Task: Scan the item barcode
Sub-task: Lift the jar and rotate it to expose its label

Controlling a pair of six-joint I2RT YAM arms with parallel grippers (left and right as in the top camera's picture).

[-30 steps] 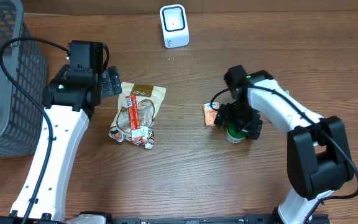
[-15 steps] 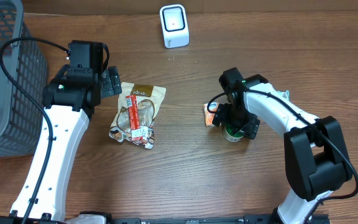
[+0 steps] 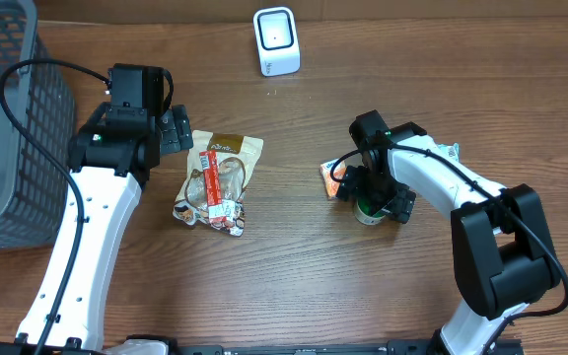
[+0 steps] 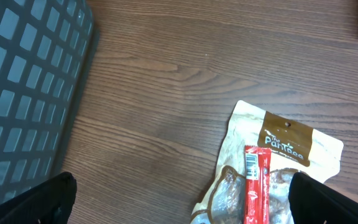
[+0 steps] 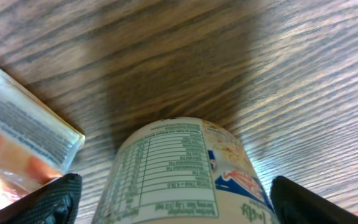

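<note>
The brown wooden worktop (image 3: 294,286) carries everything. A grey mesh basket (image 3: 8,118) stands at its far left edge. The left arm reaches up that side, and its claw (image 3: 176,131) is fully spread with nothing in it, just left of the top of a tan snack bag (image 3: 227,168). The bag lies flat, and a red stick pack (image 4: 257,186) lies lengthwise on it, a barcode showing near its upper end. A white barcode scanner (image 3: 276,39) stands at the far edge, well apart from all the goods. To the right of centre, the right claw (image 3: 371,192) points down with its fingers wide, one on each side of a small white cup (image 5: 179,168) with a nutrition table printed on its wall. Whether the pads touch it I cannot tell. An orange packet (image 3: 334,181) lies just beside the cup, on its left.
</note>
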